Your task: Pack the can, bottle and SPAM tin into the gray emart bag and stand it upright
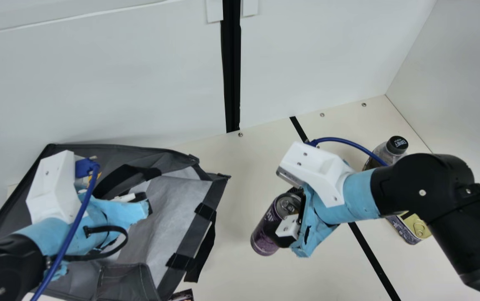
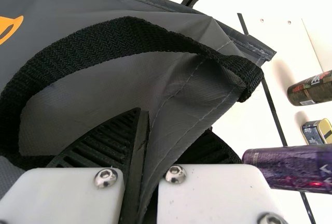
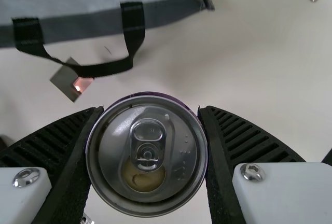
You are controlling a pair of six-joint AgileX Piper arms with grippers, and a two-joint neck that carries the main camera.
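Observation:
My left gripper [image 1: 141,205] is over the gray emart bag [image 1: 181,188], which lies open-mouthed at the left. In the left wrist view, a fold of the bag [image 2: 179,105] is pinched between the fingers of my left gripper [image 2: 142,156], beside a black strap. My right gripper [image 1: 294,215] is closed around the purple can [image 1: 265,234], right of the bag's mouth. The right wrist view shows the can's top [image 3: 147,154] between the fingers of my right gripper [image 3: 148,151]. The bottle [image 1: 384,152] and SPAM tin [image 1: 417,228] are at the right, both partly behind my right arm.
A small dark printed piece [image 1: 183,296] lies by the bag's lower corner. White walls stand behind and at the right of the cream table [image 1: 231,234]. Bare tabletop separates the bag from the can, and the bag's handle [image 1: 204,251] hangs out on that side.

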